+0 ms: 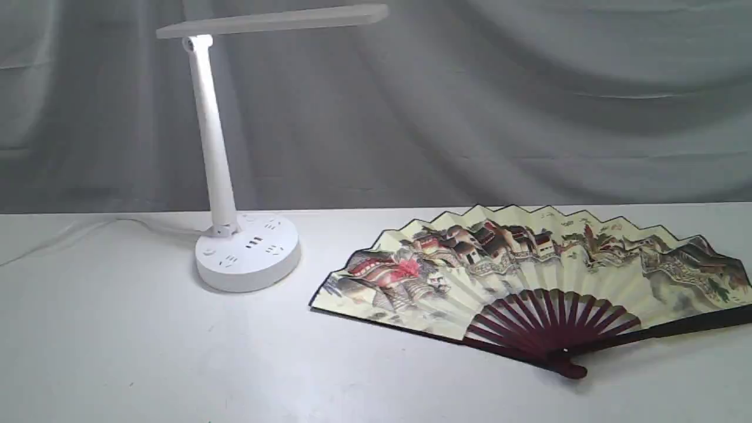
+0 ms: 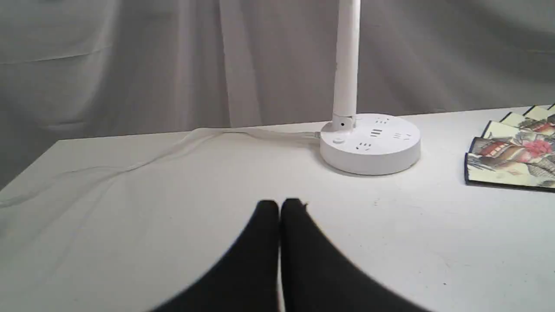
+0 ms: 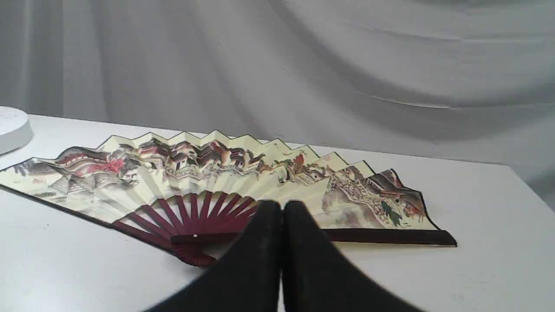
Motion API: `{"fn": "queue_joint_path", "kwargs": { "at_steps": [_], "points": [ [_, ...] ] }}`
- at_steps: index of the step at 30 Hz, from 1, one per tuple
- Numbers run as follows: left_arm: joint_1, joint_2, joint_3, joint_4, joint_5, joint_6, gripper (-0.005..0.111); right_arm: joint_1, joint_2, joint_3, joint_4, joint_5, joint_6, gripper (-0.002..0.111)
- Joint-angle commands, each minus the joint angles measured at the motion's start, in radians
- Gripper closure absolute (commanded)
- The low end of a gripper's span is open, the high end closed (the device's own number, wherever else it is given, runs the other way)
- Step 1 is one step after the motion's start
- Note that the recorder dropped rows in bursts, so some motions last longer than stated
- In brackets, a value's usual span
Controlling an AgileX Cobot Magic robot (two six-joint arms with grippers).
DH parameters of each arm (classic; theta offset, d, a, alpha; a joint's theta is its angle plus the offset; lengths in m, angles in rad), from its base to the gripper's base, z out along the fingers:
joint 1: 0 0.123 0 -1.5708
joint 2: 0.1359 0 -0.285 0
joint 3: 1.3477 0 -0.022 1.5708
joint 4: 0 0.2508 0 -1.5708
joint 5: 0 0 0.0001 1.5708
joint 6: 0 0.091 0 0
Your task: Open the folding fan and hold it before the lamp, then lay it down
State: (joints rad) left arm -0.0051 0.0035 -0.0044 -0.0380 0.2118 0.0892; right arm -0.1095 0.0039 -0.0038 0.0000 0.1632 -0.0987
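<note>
The folding fan point(image 1: 529, 270) lies fully spread and flat on the white table point(image 1: 117, 352), at the right, painted side up, its maroon ribs point(image 1: 552, 323) pointing toward the front edge. The white lamp point(image 1: 247, 252) stands at the left with its bar head point(image 1: 270, 20) high above. Neither arm shows in the exterior view. My left gripper point(image 2: 280, 207) is shut and empty, short of the lamp base point(image 2: 370, 145), with the fan's edge point(image 2: 511, 156) off to one side. My right gripper point(image 3: 282, 209) is shut and empty, held well above the table and back from the fan point(image 3: 217, 173).
A white cable point(image 2: 173, 149) runs from the lamp base across the table to its far left edge. A grey cloth backdrop point(image 1: 470, 117) hangs behind the table. The table's right corner point(image 3: 511, 169) lies beyond the fan's right guard.
</note>
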Motion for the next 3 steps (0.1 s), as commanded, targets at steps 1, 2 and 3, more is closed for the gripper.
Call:
{"fn": "queue_joint_path", "kwargs": {
  "at_steps": [1, 2, 3],
  "points": [
    [-0.006, -0.004, 0.004, -0.007, -0.006, -0.005, 0.107, 0.001, -0.004, 0.004, 0.010, 0.000, 0.001, 0.108],
    [-0.006, -0.004, 0.004, -0.007, -0.006, -0.005, 0.107, 0.001, -0.004, 0.004, 0.010, 0.000, 0.001, 0.108],
    [-0.006, -0.004, 0.004, -0.007, -0.006, -0.005, 0.107, 0.001, -0.004, 0.004, 0.010, 0.000, 0.003, 0.108]
  ]
}}
